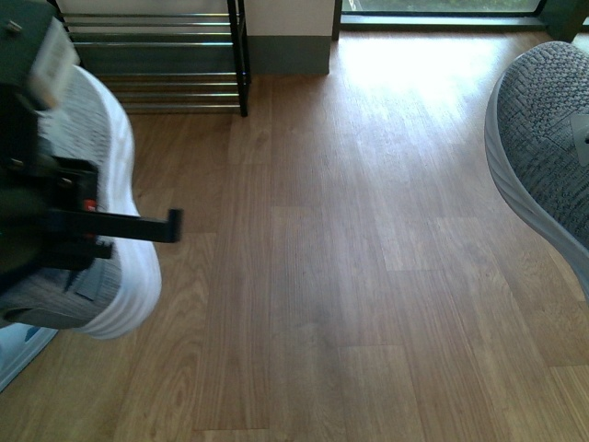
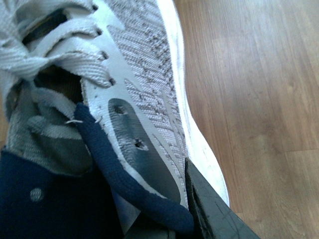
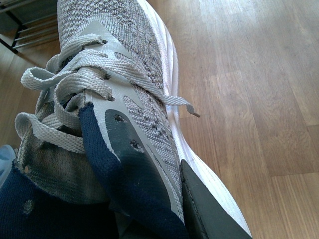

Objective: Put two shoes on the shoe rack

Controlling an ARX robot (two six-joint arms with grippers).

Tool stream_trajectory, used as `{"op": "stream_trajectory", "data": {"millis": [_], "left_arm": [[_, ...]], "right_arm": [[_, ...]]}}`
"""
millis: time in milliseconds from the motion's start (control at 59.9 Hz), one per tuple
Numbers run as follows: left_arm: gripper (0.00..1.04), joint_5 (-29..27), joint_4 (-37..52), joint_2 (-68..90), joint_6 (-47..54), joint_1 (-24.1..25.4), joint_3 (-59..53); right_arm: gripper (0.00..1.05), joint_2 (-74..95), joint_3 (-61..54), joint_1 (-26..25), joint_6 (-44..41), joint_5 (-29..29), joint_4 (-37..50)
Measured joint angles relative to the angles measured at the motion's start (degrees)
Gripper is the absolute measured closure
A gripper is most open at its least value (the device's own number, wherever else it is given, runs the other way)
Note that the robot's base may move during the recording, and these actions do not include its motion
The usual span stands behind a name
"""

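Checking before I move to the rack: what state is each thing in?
left gripper: shut on left shoe at its collar
right gripper: shut on right shoe at its collar
left shoe: laced, held up
right shoe: laced, held up
shoe rack: upright, visible rods bare

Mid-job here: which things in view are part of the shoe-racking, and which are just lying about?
Part of the job:
- left shoe
- right shoe
- shoe rack, far left by the wall

Just there:
- wooden floor
- window frame
- pale blue object at the lower left edge, too cut off to identify
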Motion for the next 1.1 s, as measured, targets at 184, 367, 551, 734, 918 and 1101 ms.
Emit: {"op": "stream_trajectory", "data": {"millis": [184, 367, 551, 734, 918, 1101], "left_arm": [[1.03, -3.80, -7.26, -16.98, -0.79, -0.37, -5.81], [1.03, -5.70, -9.92, -25.79, -0.76, -0.46, -8.24], [1.03, -4.98, -9.92, -25.83, -1.07, -0.57, -8.33], [1.03, -5.20, -9.92, -25.86, -1.09, -0.61, -8.35], [1.03, -5.20, -9.92, -25.86, -1.11, -0.61, -8.35], [1.03, -5.25, -9.92, -25.83, -1.11, -0.61, -8.35]], "right_arm": [[1.03, 0.00, 0.00, 0.00, 0.00, 0.00, 0.00], [1.03, 0.00, 0.00, 0.00, 0.00, 0.00, 0.00], [1.03, 0.00, 0.00, 0.00, 0.00, 0.00, 0.00], [1.03, 0.00, 0.00, 0.00, 0.00, -0.02, 0.00], [1.03, 0.00, 0.00, 0.00, 0.00, 0.00, 0.00], [1.03, 0.00, 0.00, 0.00, 0.00, 0.02, 0.00]]}}
